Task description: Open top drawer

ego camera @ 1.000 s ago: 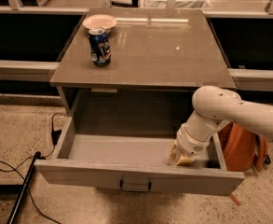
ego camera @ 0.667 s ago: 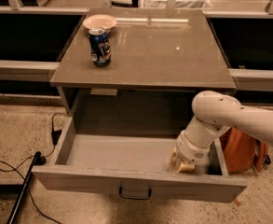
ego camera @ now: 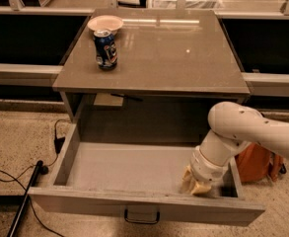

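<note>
Grey and flat-fronted, the top drawer (ego camera: 75, 201) stands pulled well out from under the bench (ego camera: 183, 58), its front panel nearest the camera with a small dark loop handle (ego camera: 142, 217) at the middle of the lower edge. Its plain grey box interior lies exposed, and inside it are a pale flat object and a thin dark one at the back left, and the end effector (ego camera: 198, 185), which sits low in the front right corner, close behind the front panel and just beside the right wall. Whether the end effector is spread apart or closed together I cannot tell, as its tip is turned down into the corner. The white arm (ego camera: 242, 127) bends in from the right edge and drops over the drawer's right side. On the speckled floor to the left, a dark pole (ego camera: 23, 201) leans toward the drawer's front corner, and thin black cables (ego camera: 1, 174) trail near it. To the right, behind the arm, an orange bag (ego camera: 255, 162) sits on the floor beside the bench. Farther back, the bench's smooth grey top carries a blue drink can (ego camera: 105, 49) standing upright near the left rear, and a pale bowl (ego camera: 105, 22) just behind it, touching or nearly touching. Beyond the bench run dark panels and light rails, with a wire basket (ego camera: 183, 1) at the far edge.
</note>
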